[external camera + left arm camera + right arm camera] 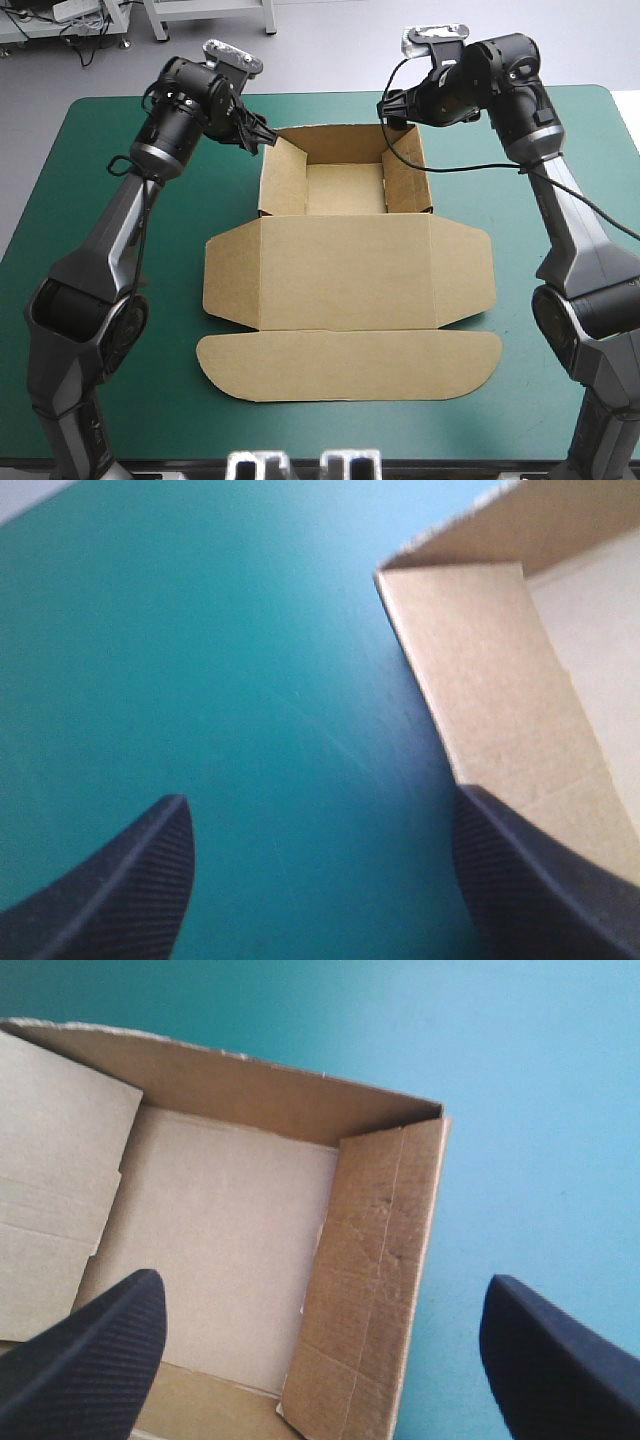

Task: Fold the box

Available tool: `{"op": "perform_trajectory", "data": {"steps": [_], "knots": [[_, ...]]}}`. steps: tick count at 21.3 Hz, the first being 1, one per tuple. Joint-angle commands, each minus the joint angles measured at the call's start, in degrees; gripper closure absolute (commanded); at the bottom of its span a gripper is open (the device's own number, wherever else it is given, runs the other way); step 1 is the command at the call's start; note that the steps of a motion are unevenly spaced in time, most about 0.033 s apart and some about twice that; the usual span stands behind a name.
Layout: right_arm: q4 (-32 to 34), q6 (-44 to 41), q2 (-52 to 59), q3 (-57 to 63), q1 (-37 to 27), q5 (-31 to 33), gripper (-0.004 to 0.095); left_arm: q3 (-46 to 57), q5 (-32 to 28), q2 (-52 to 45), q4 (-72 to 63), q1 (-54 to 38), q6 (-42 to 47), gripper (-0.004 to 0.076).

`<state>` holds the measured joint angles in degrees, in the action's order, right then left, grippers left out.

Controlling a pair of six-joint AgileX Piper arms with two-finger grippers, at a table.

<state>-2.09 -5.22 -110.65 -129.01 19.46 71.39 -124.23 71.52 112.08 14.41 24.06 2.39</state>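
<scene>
The brown box (345, 270) lies mid-table as an open tray (345, 188) with raised walls at the far side. Its lid and rounded front flap (350, 365) lie flat toward the near edge. My left gripper (262, 135) hovers open at the tray's far-left corner. In the left wrist view the gripper (320, 880) has the left wall (490, 710) at its right finger, holding nothing. My right gripper (393, 108) hangs open over the far-right corner. In the right wrist view the gripper (320, 1360) has the right wall (375, 1280) between its fingers, untouched.
The teal-green cover (100, 250) spreads bare to the left and right of the box and in a strip beyond the tray's far wall. The table's far edge (330, 97) runs just behind both grippers.
</scene>
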Motion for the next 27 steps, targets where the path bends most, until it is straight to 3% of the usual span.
{"op": "perform_trajectory", "data": {"steps": [1,4,5,6,7,9,14,17,19,22,25,27], "knots": [[1.33,0.77,3.99,-2.69,-0.42,0.17,0.0113,-5.95,2.27,-8.04,-1.26,-0.02,-0.16,0.0225],[1.33,0.77,3.99,-2.44,-0.42,0.17,0.0113,-6.3,2.29,-13.37,-7.62,-0.02,-7.82,0.0339],[1.4,0.77,3.89,-1.51,-0.42,0.17,0.0113,-4.82,2.29,-17.64,-10.91,-0.02,-11.4,0.0469],[2.09,0.77,3.53,-0.93,-0.42,0.17,0.0113,-3.48,2.29,-19.8,-11.8,-0.02,-12.71,0.0535],[4.53,0.77,2.8,0.05,-0.42,0.17,0.0113,0.46,2.39,-24.23,-12.08,-0.02,-14.91,0.0657],[5.78,0.43,0.9,1.12,-0.42,0.17,0.0113,9.44,2.39,-30.48,-11.83,-0.02,-15.08,0.0731],[6.01,0.07,-6.51,2.18,-0.42,0.17,0.0113,39.07,2.29,-45.43,-7.16,-0.02,-15.69,0.0733],[4.51,0.07,-10.85,2.18,-0.42,0.17,0.0117,51.08,2.29,-50.17,-3.89,-0.02,-12.63,0.0733],[3.68,0.07,-13.25,2.18,-0.42,0.17,0.0188,55.87,2.29,-52.17,-3.08,-0.02,-11.09,0.0733],[2.81,-0.42,-14.5,2.18,-0.42,0.17,0.0604,57.64,2.13,-52.66,-1.7,-0.02,-9.26,0.0733],[4.36,-0.3,-14.5,2.07,-0.81,0.17,0.0882,57.64,0.9,-52.66,-0.89,-0.02,-7.92,0.0733],[4.21,-0.3,-14.27,2.07,-2.08,0.17,0.0923,57.64,0.12,-52.66,-0.65,-0.02,-6.8,0.0733]]}}
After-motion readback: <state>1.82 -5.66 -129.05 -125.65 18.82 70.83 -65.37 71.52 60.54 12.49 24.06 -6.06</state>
